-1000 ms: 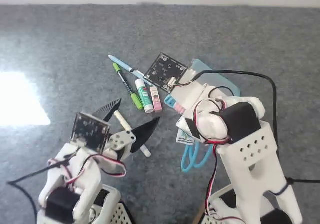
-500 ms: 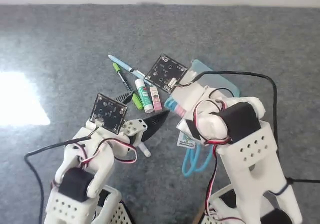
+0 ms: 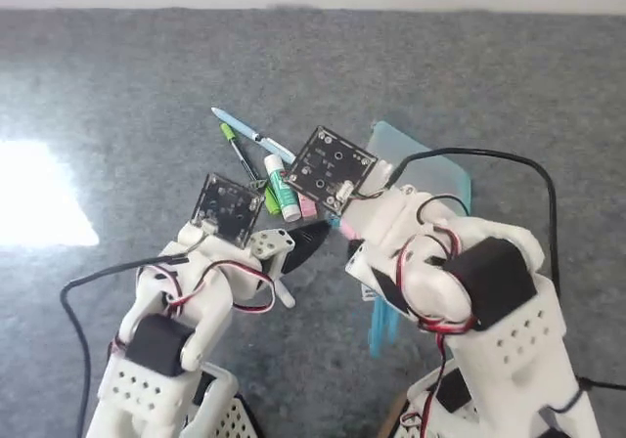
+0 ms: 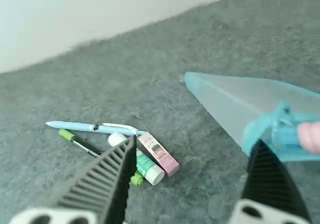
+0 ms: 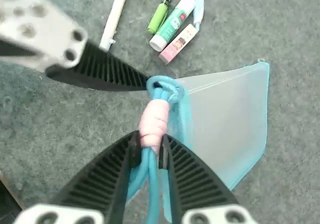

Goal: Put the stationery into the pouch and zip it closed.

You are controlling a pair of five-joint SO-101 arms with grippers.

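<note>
A translucent blue pouch [image 3: 430,169] is held up at a slant over the grey carpet. My right gripper [image 5: 150,151] is shut on the pink tab [image 5: 152,121] of the pouch's blue strap [image 3: 381,326], at the pouch's [image 5: 225,119] corner. My left gripper [image 4: 195,144] stands open just beside that corner, and one of its black fingers [image 5: 100,71] nearly touches the strap loop. Beyond it lie a blue pen [image 3: 245,130], a green pen [image 3: 240,159], a glue stick [image 3: 284,189] and a pink eraser [image 3: 305,203]. A white marker [image 3: 279,291] lies under the left arm.
Grey carpet [image 3: 117,86] covers the whole surface, with open room to the far left and far right. A bright patch of light [image 3: 39,194] falls at the left edge. A pale wall [image 4: 75,14] borders the carpet's far side.
My left arm has swung forward and to the right, bringing its open gripper up to the pouch's corner. The right arm has shifted, drawing the blue strap straighter toward the near side.
</note>
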